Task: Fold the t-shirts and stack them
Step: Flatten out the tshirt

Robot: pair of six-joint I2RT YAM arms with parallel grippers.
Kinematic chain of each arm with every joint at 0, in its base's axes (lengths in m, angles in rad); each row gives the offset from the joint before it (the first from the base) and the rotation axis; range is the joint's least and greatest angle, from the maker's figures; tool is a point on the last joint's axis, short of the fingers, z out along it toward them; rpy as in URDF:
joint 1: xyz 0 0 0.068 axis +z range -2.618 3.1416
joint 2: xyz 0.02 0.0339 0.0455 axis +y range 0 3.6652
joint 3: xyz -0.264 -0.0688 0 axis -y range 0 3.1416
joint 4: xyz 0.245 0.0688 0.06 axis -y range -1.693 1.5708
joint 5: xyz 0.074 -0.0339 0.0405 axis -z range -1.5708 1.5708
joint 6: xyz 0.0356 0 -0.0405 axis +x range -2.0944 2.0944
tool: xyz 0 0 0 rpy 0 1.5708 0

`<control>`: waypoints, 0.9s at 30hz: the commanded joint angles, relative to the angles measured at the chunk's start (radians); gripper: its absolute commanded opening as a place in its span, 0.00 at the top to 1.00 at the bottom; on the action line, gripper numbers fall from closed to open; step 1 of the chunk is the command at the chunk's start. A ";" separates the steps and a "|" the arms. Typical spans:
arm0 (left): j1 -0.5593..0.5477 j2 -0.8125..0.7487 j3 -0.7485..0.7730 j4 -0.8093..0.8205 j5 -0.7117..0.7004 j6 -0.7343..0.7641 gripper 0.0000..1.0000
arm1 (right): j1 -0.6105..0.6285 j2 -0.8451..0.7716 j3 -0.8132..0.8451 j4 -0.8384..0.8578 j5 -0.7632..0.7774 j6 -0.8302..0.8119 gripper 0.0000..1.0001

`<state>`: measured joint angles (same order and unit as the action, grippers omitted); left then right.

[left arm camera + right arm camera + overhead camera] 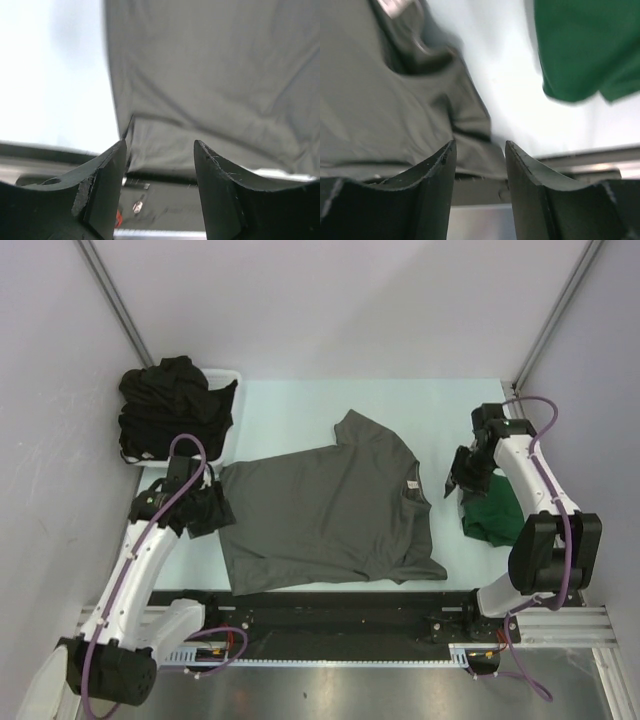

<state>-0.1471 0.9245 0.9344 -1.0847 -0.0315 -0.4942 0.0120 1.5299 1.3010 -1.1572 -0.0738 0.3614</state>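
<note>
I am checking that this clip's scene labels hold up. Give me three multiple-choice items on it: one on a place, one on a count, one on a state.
1. The green shirt lies:
A. on the table, to the right of the grey shirt
B. folded on top of the grey shirt
C. on the floor

2. How many shirts lie spread out flat in the middle of the table?
A. three
B. none
C. one

3. The left gripper is:
A. shut on the grey shirt
B. open, holding nothing
C. shut on a black shirt

Answers:
1 A, since the overhead view shows bare table between the green shirt and the grey one.
2 C, since only the grey shirt is laid out there.
3 B, since its wrist view shows an empty gap between the fingers.
</note>
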 commanded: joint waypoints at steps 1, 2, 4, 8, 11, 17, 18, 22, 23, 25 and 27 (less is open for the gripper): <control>0.007 0.063 -0.002 0.218 0.022 -0.047 0.40 | 0.037 0.065 0.061 0.174 -0.018 -0.002 0.52; 0.007 0.097 0.003 0.250 0.022 -0.052 0.41 | 0.052 0.078 0.069 0.206 -0.021 -0.012 0.53; 0.004 0.123 0.020 0.285 0.022 -0.043 0.43 | 0.112 0.107 0.089 0.304 0.002 -0.036 0.55; -0.002 0.177 0.034 0.384 0.019 -0.046 0.66 | 0.196 0.168 0.148 0.434 0.006 -0.056 0.67; -0.012 0.217 0.056 0.422 0.016 -0.044 0.95 | 0.239 0.243 0.214 0.478 0.008 -0.053 0.82; -0.058 0.333 0.089 0.497 -0.008 -0.026 1.00 | 0.325 0.354 0.305 0.560 0.000 -0.082 1.00; -0.069 0.346 0.090 0.509 -0.011 -0.026 1.00 | 0.335 0.383 0.322 0.594 -0.001 -0.096 1.00; -0.100 0.448 0.128 0.529 -0.033 -0.041 1.00 | 0.367 0.467 0.371 0.642 -0.009 -0.111 1.00; -0.108 0.471 0.144 0.525 -0.038 -0.038 1.00 | 0.367 0.492 0.386 0.642 -0.024 -0.111 1.00; -0.127 0.508 0.196 0.507 -0.056 -0.030 1.00 | 0.368 0.550 0.426 0.633 -0.046 -0.114 1.00; -0.153 0.550 0.237 0.508 -0.074 -0.018 1.00 | 0.370 0.572 0.437 0.663 -0.073 -0.128 1.00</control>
<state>-0.2588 1.4292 1.0668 -0.6079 -0.0566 -0.5312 0.3847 2.0460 1.6756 -0.5632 -0.1036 0.2649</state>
